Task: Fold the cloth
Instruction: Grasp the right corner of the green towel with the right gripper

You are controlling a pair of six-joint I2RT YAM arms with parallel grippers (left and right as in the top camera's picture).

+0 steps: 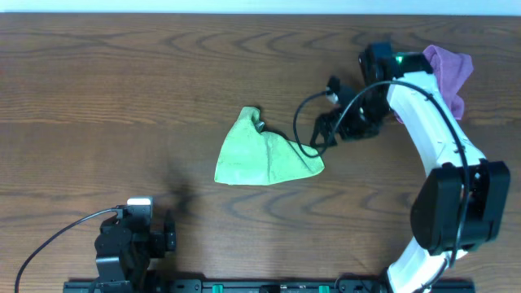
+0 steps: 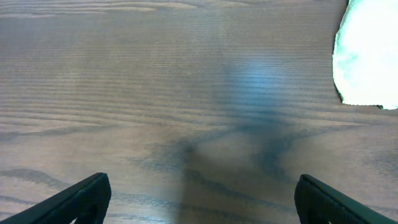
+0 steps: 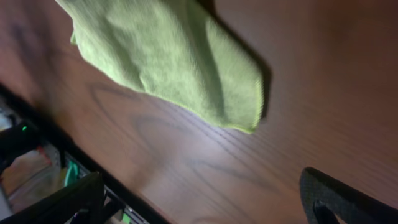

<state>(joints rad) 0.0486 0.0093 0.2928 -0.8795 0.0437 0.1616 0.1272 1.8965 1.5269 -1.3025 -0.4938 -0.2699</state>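
Dark wood-grain table (image 1: 98, 98) fills every view. Near its middle lies the bright lime-green microfibre cloth (image 1: 264, 155), crumpled into a rough triangle. Only the overhead view shows a bunched purple cloth (image 1: 452, 69) at the far right, behind the right arm. The right gripper (image 1: 326, 132) is just beside the green cloth's right corner. Its wrist view shows the fingers spread, with nothing between them. The left gripper (image 2: 199, 196), well apart from the cloth, is likewise spread wide over wood.

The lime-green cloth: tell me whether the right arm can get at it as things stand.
Probably yes. The right pincer hangs open just past a corner of the cloth, with only bare table between them.
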